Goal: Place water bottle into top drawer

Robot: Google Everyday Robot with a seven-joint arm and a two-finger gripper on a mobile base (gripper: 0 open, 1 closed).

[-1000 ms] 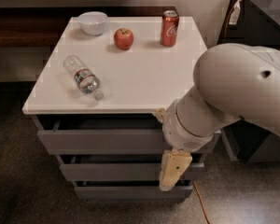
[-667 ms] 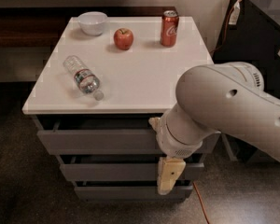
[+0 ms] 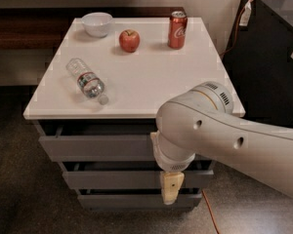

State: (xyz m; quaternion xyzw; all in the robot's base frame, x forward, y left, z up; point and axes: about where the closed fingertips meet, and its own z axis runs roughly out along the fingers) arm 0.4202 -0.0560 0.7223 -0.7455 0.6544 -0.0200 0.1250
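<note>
Your arm point(image 3: 219, 130) now sits lower and further left than a second ago. Its bulky joint has dropped clear of the bench's right edge, so that edge shows again down to the front corner. The wrist now hides more of the right end of the top drawer point(image 3: 97, 147). The gripper point(image 3: 172, 188) has slid left and slightly down, and hangs in front of the middle drawer point(image 3: 112, 179).

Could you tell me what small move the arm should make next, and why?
Probably lift the gripper toward the top drawer to open it: it looks shut, the gripper hangs before the lower drawers, and the water bottle lies on the tabletop.
</note>
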